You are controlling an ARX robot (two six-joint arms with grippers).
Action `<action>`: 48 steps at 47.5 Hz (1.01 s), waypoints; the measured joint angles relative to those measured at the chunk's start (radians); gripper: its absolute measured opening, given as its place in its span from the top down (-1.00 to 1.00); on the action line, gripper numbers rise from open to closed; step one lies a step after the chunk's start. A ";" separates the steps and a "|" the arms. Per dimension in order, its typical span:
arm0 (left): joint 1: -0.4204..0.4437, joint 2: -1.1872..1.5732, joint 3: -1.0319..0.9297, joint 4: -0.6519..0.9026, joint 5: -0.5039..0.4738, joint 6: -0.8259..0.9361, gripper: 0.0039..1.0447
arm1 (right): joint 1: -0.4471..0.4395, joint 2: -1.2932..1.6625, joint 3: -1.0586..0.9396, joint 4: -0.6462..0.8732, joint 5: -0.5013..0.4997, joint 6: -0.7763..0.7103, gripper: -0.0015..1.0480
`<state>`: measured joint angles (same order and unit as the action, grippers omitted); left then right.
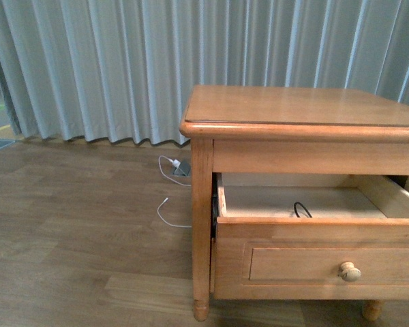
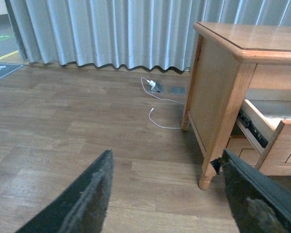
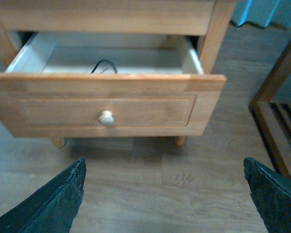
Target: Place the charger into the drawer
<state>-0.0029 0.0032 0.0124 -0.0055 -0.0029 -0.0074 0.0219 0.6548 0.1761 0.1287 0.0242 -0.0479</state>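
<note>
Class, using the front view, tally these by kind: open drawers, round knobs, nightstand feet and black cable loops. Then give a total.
Open drawer: 1
Round knob: 1
Nightstand feet: 2
Black cable loop: 1
Total: 5

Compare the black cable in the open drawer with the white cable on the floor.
Colour: the thin black cable is dark, the thin white cable pale. Place: the black cable sits inside the open honey-coloured wooden drawer; the white cable lies on the brown plank floor. Shape: the black cable arches up in a loop; the white cable trails flat. Both are thin cords.
</note>
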 joint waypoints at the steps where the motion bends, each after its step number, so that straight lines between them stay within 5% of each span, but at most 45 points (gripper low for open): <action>1: 0.000 0.000 0.000 0.000 0.000 0.000 -0.40 | -0.005 0.040 0.009 0.019 -0.019 -0.002 -0.85; 10: 0.000 0.000 0.000 0.000 0.000 0.002 -0.93 | -0.023 0.423 0.118 0.190 -0.093 -0.015 -0.85; 27: 0.000 0.000 0.000 0.000 0.000 0.002 -0.89 | 0.044 1.028 0.394 0.394 -0.077 0.038 -0.85; 48: 0.000 0.000 0.000 0.000 0.000 0.002 -0.89 | 0.074 1.294 0.613 0.533 0.033 0.133 -0.85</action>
<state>-0.0029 0.0032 0.0124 -0.0055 -0.0025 -0.0055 0.0956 1.9491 0.7891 0.6613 0.0570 0.0849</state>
